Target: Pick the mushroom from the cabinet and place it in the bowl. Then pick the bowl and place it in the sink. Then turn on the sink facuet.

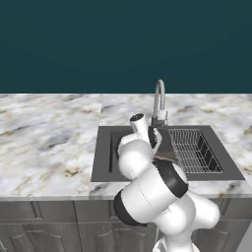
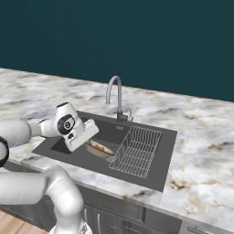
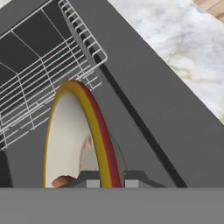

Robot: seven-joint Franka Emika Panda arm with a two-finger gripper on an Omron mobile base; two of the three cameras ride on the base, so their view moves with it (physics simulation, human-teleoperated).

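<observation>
From the hand view I read the gripper [image 3: 106, 179] as clamped on the rim of the bowl [image 3: 65, 135] — one finger pad on each side of the yellow and red edge. The bowl stands on edge relative to that camera, its cream inside facing left. A small reddish-brown object, which I take to be the mushroom [image 3: 63, 180], lies inside the bowl near the fingers.

Using the sink [image 2: 151, 171] as my reference: in the right base view the bowl sits low within the basin, just beside the wire rack [image 2: 137, 151], with the white hand directly over its left part. The sink facuet [image 2: 115, 93] rises from the sink's back rim, behind the bowl and apart from the hand. Marble counter [image 2: 205, 137] surrounds the sink on every side — I see nothing else resting on it
</observation>
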